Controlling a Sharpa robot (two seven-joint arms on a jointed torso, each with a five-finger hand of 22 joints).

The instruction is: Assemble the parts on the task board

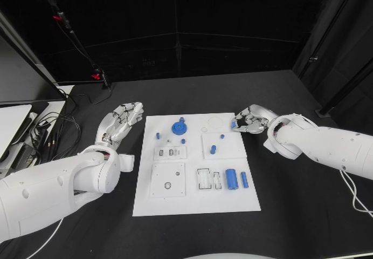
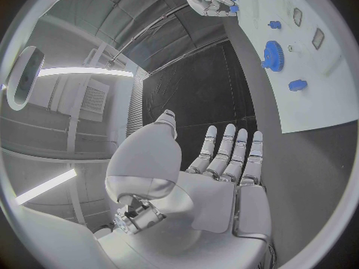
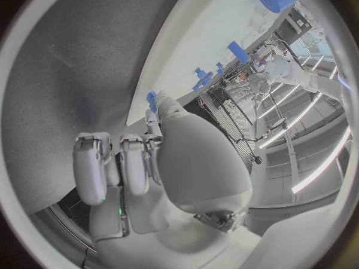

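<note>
task board (image 1: pixel 194 205) white, scattered with blue parts (image 1: pixel 230 175)

The right hand (image 1: pixel 250 120) half hides a small blue part (image 1: pixel 233 124).

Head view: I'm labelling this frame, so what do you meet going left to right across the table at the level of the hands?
Left hand → blue gear on the task board → right hand, pinching a small blue part.

Black table (image 1: pixel 311 216), white task board (image 1: pixel 194 202) lying flat at its middle, cables (image 1: pixel 54 129) trailing over its far left edge
</note>
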